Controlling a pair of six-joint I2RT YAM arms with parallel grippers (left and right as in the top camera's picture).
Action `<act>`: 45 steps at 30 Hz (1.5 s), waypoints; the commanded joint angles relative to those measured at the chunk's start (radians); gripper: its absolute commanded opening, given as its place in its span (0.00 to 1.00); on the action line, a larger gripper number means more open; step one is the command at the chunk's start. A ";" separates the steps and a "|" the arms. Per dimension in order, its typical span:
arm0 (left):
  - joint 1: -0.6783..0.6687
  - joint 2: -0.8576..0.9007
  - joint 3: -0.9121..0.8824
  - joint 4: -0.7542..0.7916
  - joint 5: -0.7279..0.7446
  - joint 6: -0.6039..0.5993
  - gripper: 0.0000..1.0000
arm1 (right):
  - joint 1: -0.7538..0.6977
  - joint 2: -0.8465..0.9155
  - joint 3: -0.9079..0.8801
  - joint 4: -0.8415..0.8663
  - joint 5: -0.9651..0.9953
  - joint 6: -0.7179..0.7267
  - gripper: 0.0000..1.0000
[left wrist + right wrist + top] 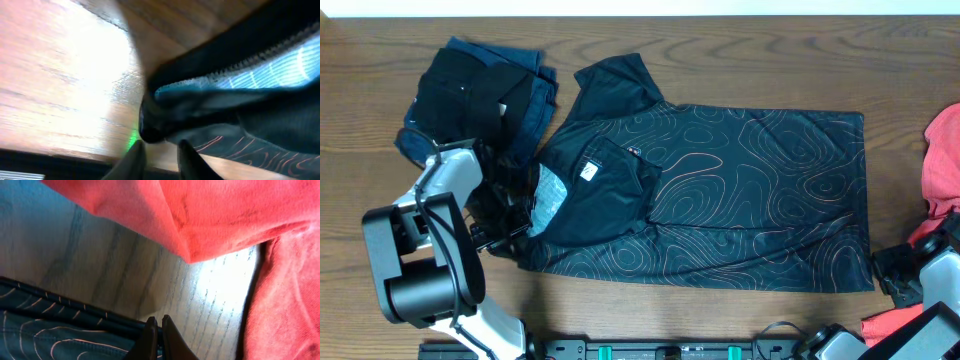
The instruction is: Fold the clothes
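- Overhead view: the black shirt (750,190) lies flat across the middle of the table (720,40). Its collar end is at the left, where one flap is turned in over the chest. I judge this to be an early fold, with most of the folding yet to do.
- A navy and dark pile (480,90) sits at the table's far left corner, and a coral-red garment (942,150) lies at the right edge. Both are off the shirt, probably to leave folding room.
- The left gripper (505,228) sits low at the shirt's left edge. In the blurred left wrist view, bare wood shows between its parted fingers (135,157), and the bunched dark hem lies just beyond the tips. It looks to be just opening to let go of that edge.
- The right gripper (156,322) is at the shirt's lower right corner. Its fingers are pressed together right on the hem, so I judge it is pinching the fabric, likely to hold or lift that corner.
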 commanded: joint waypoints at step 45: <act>-0.348 0.119 0.441 0.819 0.103 0.119 0.67 | 0.367 0.376 0.541 0.108 -0.652 -0.244 0.53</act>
